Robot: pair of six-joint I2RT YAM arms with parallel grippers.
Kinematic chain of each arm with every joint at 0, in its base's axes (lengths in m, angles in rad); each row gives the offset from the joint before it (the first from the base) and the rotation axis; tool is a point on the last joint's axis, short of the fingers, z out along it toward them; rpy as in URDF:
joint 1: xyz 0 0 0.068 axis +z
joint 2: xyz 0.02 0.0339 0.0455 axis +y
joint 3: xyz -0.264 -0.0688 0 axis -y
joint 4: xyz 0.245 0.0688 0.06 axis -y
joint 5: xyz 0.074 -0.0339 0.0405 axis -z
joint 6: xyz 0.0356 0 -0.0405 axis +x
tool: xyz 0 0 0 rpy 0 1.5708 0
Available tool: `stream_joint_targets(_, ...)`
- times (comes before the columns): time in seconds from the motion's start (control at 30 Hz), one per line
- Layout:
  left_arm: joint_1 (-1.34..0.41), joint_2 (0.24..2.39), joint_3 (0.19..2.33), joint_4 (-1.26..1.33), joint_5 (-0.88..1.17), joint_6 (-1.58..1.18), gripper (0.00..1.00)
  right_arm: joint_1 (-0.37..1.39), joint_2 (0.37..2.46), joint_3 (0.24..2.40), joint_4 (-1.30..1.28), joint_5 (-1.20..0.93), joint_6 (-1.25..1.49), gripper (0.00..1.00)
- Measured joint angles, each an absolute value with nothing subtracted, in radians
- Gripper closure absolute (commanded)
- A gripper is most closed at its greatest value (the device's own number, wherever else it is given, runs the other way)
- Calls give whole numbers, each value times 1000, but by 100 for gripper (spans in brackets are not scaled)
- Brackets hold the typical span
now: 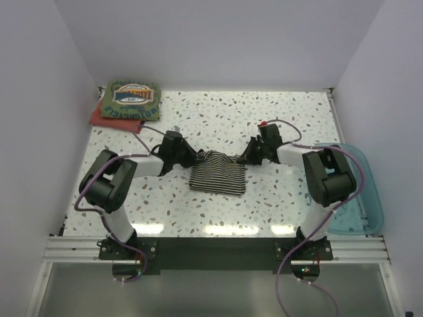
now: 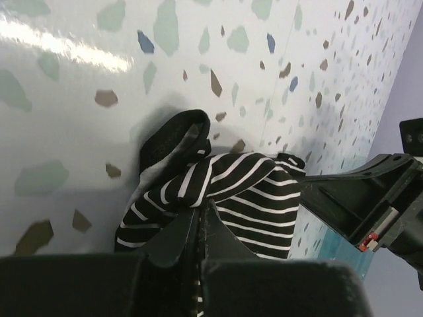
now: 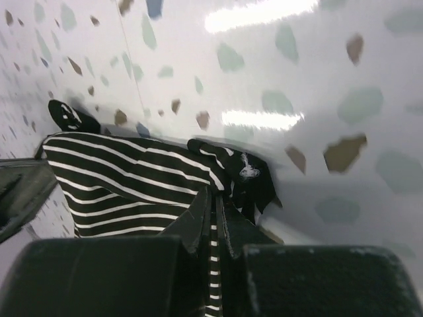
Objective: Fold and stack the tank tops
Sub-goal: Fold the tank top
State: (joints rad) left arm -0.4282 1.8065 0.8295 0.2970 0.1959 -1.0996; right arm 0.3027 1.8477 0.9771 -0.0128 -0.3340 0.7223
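**Pinched at both upper corners**

Clamped tight on black-and-white striped cloth tank top [image 1: 217,175] by left gripper [image 1: 195,157] and right gripper [image 1: 243,158], one at each upper corner. Resting mid-way across speckled white table [image 1: 277,198], between both arms. Stacked at far-left corner: folded olive green printed tank top [image 1: 132,100] over folded red one [image 1: 98,119].

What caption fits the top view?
Left gripper and right gripper each pinch a far corner of the striped top; folded tops sit far-left, basket right.
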Motion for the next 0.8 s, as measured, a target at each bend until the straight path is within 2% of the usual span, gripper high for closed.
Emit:
stream_joint_targets(0.3, -474, 1608, 811, 212, 169, -1077, 100, 305, 1650, 863, -118, -302, 722, 100)
stream_joint_targets(0.57, -432, 1690, 920, 197, 196, -1051, 100, 266, 1654, 931, -142, -305, 734, 100)
stream_joint_targets(0.6, -426, 1717, 942, 202, 204, -1049, 100, 255, 1673, 945, -137, -307, 737, 97)
stream_joint_targets(0.63, -420, 1746, 963, 212, 212, -1045, 96, 245, 1698, 960, -130, -309, 741, 83)
stream_joint_targets(0.67, -414, 1777, 981, 224, 220, -1040, 94, 237, 1724, 978, -123, -310, 748, 75)
stream_joint_targets(0.7, -407, 1811, 1000, 235, 234, -1036, 89, 229, 1757, 998, -119, -310, 748, 65)
stream_joint_targets(0.73, -401, 1839, 1015, 248, 242, -1032, 78, 225, 1791, 1017, -117, -310, 749, 48)
stream_joint_targets(0.8, -378, 1905, 1035, 290, 263, -1027, 68, 207, 1845, 1045, -116, -310, 744, 37)
